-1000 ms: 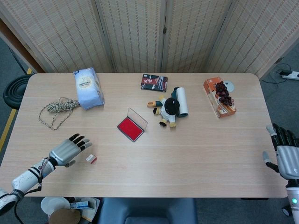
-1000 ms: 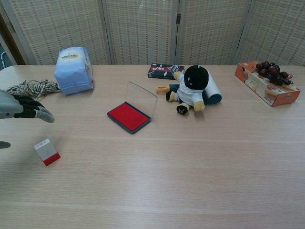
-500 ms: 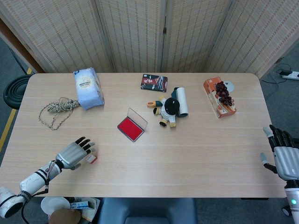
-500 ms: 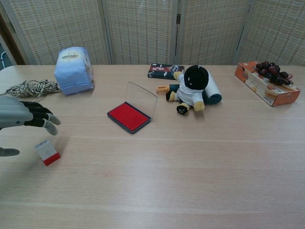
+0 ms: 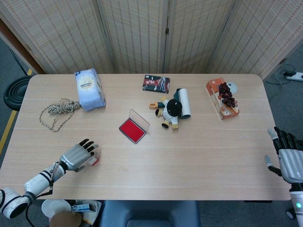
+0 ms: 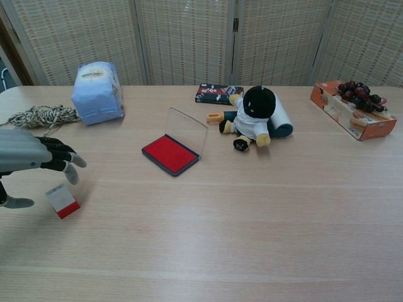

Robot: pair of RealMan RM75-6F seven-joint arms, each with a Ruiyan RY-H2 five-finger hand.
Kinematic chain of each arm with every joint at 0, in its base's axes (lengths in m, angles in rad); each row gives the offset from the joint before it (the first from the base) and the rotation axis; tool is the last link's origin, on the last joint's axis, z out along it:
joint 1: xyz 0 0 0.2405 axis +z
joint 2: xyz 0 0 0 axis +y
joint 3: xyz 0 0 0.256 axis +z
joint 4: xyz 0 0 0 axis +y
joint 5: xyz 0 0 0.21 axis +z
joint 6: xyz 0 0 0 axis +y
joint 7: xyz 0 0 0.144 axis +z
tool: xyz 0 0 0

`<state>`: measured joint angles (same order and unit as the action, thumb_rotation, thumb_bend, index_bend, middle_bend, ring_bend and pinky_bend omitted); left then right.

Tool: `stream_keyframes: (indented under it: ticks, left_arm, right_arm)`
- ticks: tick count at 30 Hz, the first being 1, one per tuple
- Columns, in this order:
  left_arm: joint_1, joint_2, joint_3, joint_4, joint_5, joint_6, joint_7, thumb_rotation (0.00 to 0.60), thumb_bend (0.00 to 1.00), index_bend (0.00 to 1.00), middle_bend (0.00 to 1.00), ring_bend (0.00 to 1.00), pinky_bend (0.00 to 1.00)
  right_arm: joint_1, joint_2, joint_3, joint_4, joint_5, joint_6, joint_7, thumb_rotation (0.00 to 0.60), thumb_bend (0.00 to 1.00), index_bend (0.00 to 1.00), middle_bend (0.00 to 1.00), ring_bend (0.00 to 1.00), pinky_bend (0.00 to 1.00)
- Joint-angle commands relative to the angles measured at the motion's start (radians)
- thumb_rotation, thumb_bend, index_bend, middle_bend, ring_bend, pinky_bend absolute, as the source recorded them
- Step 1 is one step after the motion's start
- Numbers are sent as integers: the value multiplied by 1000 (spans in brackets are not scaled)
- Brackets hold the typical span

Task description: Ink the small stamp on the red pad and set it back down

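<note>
— What does the small stamp (image 6: pixel 62 201) look like?
— A little block, white on top, red at the base, standing on the table (image 6: pixel 252 220) near its front left edge, well apart from the open red pad (image 6: pixel 169 153).
— And the hands?
— The left hand (image 6: pixel 31 160) hovers over it, fingers spread, holding nothing. The right hand (image 5: pixel 289 156) waits off the table's right edge, fingers apart.

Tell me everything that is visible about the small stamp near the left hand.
The small stamp is a little block with a whitish upper part and a red base, plastic by its look. It stands slightly tilted on the table, near the front left edge, well apart from the red pad. The left hand hovers over it with fingers spread; no contact is clearly visible.
</note>
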<state>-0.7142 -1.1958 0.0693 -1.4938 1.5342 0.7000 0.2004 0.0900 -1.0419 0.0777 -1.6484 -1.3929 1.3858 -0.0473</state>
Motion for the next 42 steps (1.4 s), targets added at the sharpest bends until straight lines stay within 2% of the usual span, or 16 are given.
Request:
stream_keyframes:
  ticks: [1,12,23,34,36,39,42]
  left_arm:
    - [-3,-4,1,4,1,0,0,600,327,224,0,0,3]
    - [-14,-29,4,13,-16,-4,22,600,327,240,0,0,4]
    - [-33,-59,8,53,-10,-13,-14,600,326,292,0,0,3]
    - [-43,-72,19,82,10,-2,-53,600,326,418,2,0,3]
    - [-42,-75,20,85,17,8,-59,600,326,445,26,0,3]
    - [-40,-75,21,86,23,21,-65,600,326,511,115,1,5]
    - [-37,-68,23,77,25,32,-62,600,327,561,209,59,57]
  right_arm:
    - [-1,1,0,-1,-1,2,1,600,410,20,0,0,0]
    - [-3,5,-2,0,-7,7,11,600,411,20,0,0,0]
    - [-7,9,-2,-1,-5,12,15,600,411,20,0,0,0]
    - [-7,6,-2,-2,-2,13,7,600,411,20,0,0,0]
    - [-7,6,-2,-2,-2,12,7,600,411,20,0,0,0]
    - [-8,7,-2,-2,-2,14,6,600,410,20,0,0,0]
    - [-8,7,-3,-3,-3,12,6,600,411,20,0,0,0]
